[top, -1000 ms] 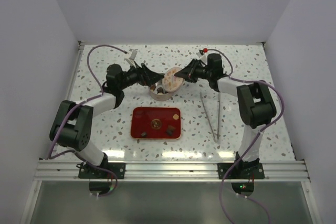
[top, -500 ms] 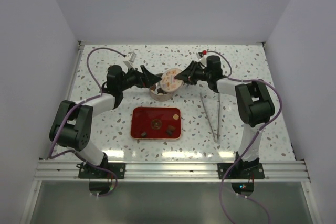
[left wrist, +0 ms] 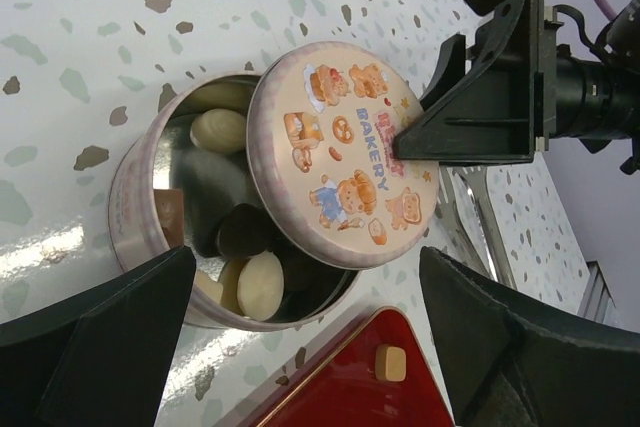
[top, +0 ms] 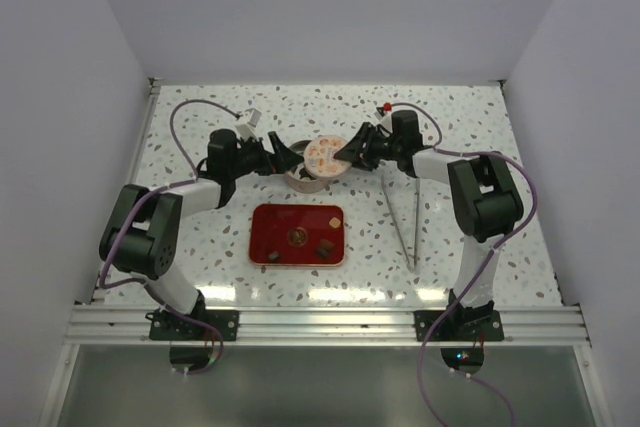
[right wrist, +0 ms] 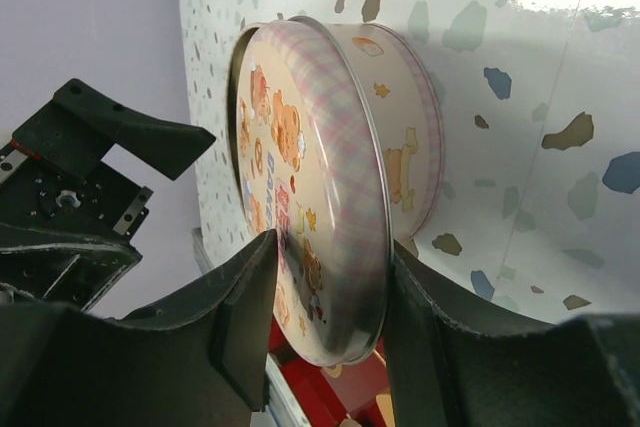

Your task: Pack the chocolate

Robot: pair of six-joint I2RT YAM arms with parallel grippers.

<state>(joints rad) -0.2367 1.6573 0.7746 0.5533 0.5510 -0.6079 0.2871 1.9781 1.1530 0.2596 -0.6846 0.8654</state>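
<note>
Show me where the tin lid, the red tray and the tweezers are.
tin lid (left wrist: 345, 152), left wrist view, on its printed top face.
red tray (top: 275, 219), top external view, on the bare red floor near its far left corner.
tweezers (top: 397, 222), top external view, midway along the left leg.

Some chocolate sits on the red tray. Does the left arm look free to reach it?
Probably yes: the left gripper is open and empty, and the chocolate lies uncovered on the red tray nearby.
</note>
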